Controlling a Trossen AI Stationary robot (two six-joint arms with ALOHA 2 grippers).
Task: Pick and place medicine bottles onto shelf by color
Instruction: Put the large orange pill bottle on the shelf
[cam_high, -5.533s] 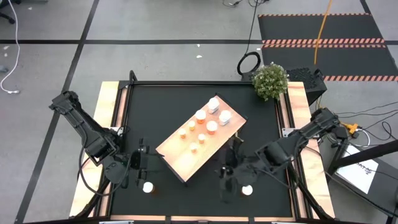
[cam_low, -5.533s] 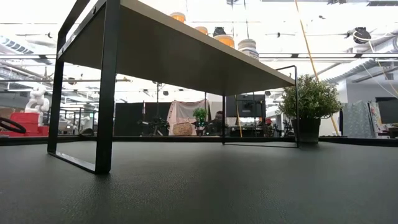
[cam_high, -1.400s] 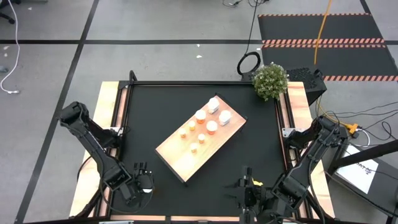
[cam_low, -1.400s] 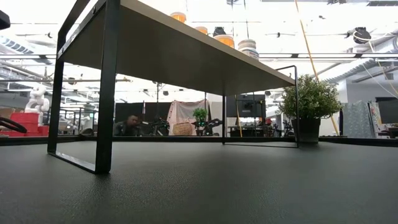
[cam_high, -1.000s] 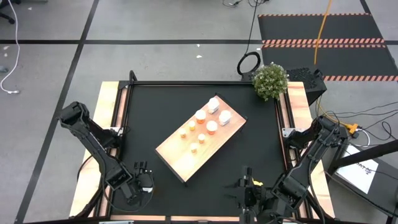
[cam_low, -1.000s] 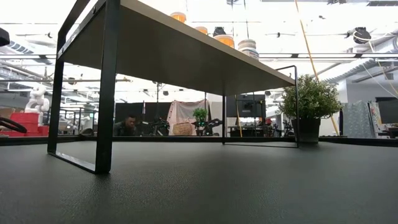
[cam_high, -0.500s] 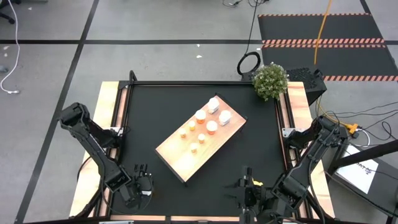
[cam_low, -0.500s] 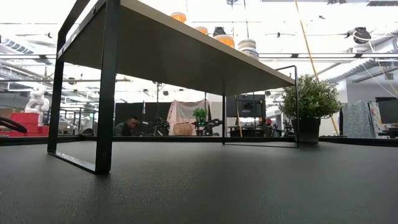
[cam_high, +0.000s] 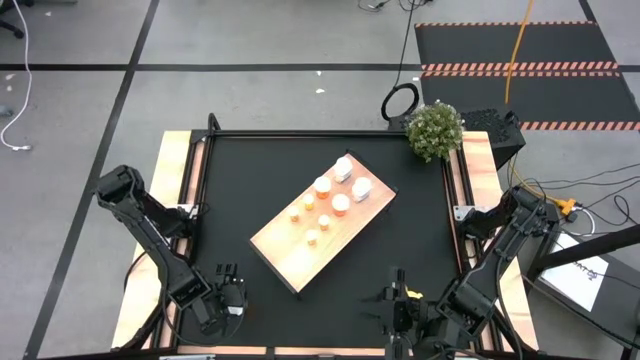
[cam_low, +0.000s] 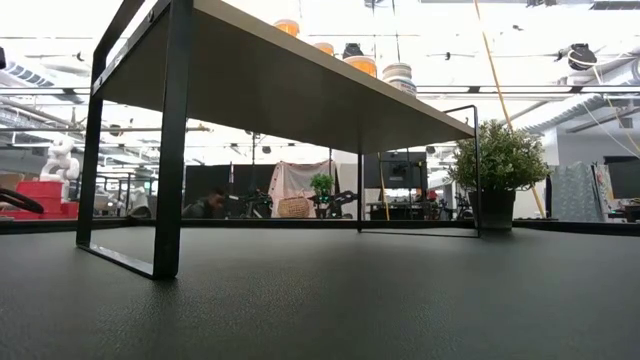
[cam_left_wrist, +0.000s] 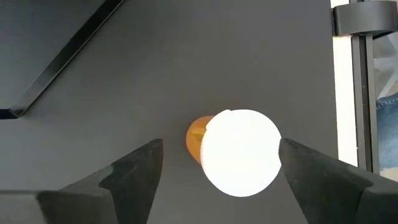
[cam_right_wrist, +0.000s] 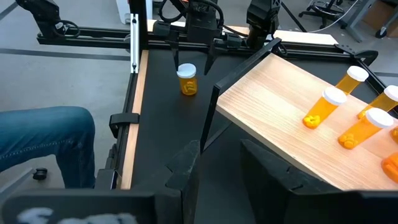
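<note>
- The black surface (cam_high: 250, 190) carries the pale wooden shelf (cam_high: 290, 255) set on a diagonal at its middle, with a potted plant (cam_high: 435, 130) at the far right corner; a person's jeans-clad leg (cam_right_wrist: 43, 134) shows beside the frame in the right wrist view.
- Seven or so medicine bottles (cam_high: 340, 204) already stand on the shelf, white ones toward the far end and orange ones toward the middle; I count one orange bottle (cam_left_wrist: 236, 152) on the surface near the front left corner.
- My left claw (cam_left_wrist: 217, 171) hangs directly over that bottle, fingers released and spread either side of its white cap, touching nothing.
- My right claw (cam_right_wrist: 214, 165) is parked at the front right edge; its fingers look nearly closed and hold nothing.
- Risk, as I judge it: the cap sits nearer one finger than the other, so closing off-centre could shove the bottle sideways and tip it.
- A grip on the cap alone might slip during the lift, dropping the bottle to roll under the shelf.
- Carrying it up, I could clip the shelf's dark edge or knock the bottles standing there.
- Against the frame five and a half seconds ago, both arms have drawn back toward the front edge, and the white bottle then by my right claw is no longer visible from above.
</note>
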